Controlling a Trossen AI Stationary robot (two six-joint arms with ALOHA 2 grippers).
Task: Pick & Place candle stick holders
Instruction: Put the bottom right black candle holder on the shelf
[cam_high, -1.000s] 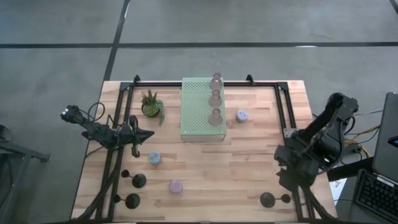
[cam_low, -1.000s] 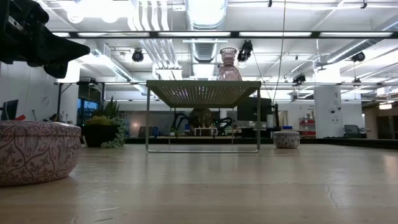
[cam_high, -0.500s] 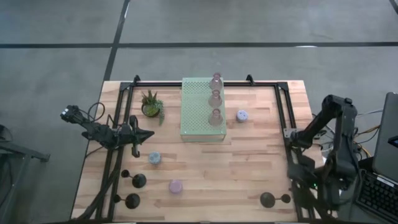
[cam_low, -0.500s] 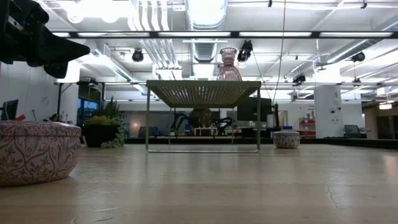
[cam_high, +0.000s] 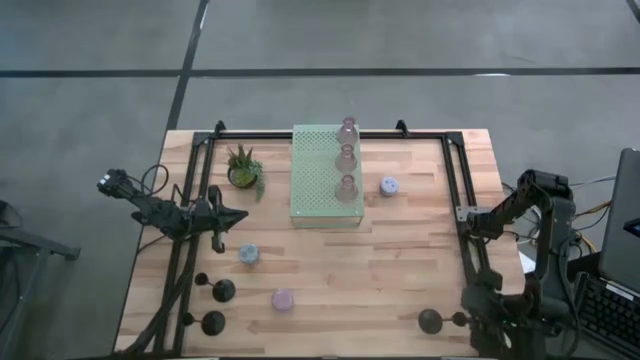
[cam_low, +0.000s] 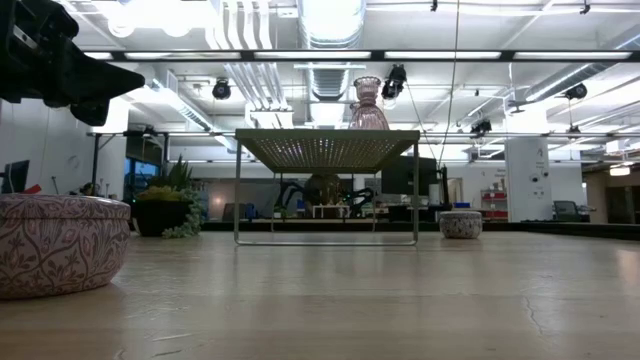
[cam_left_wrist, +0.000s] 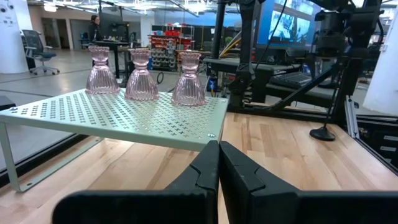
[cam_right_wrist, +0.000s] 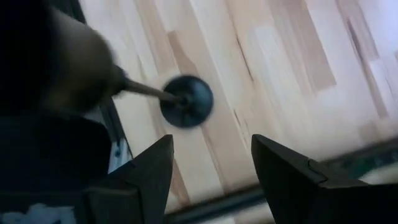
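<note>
On the wooden surface (cam_high: 400, 270) a pale green perforated board (cam_high: 318, 180) stands on thin legs near the far edge, and three pink glass holders (cam_high: 346, 160) sit in a row along its right side, upright and close together; the left wrist view shows the same three side by side on the board's top. Just beside the board's right edge, down on the surface, sits one stubby blue holder (cam_high: 389, 185). A small green potted plant (cam_high: 243, 168) stands to the board's left. Nearer the front left are a second blue holder (cam_high: 248, 255), a lavender holder (cam_high: 283, 298), and two black holders (cam_high: 216, 305) with round bases and thin stems standing close together. A third black holder (cam_high: 433, 320) stands at the front right, its stem pointing up. The left claw (cam_high: 232, 216) hangs over the left part of the surface, between the plant and the blue holder, with its fingers pressed together on nothing. The right claw (cam_right_wrist: 211, 158) is at the front right corner, its fingers apart and holding nothing, with the black holder beyond them in its wrist view; from above it seems to be just beside that holder, though the arm hides the claw itself there.
</note>
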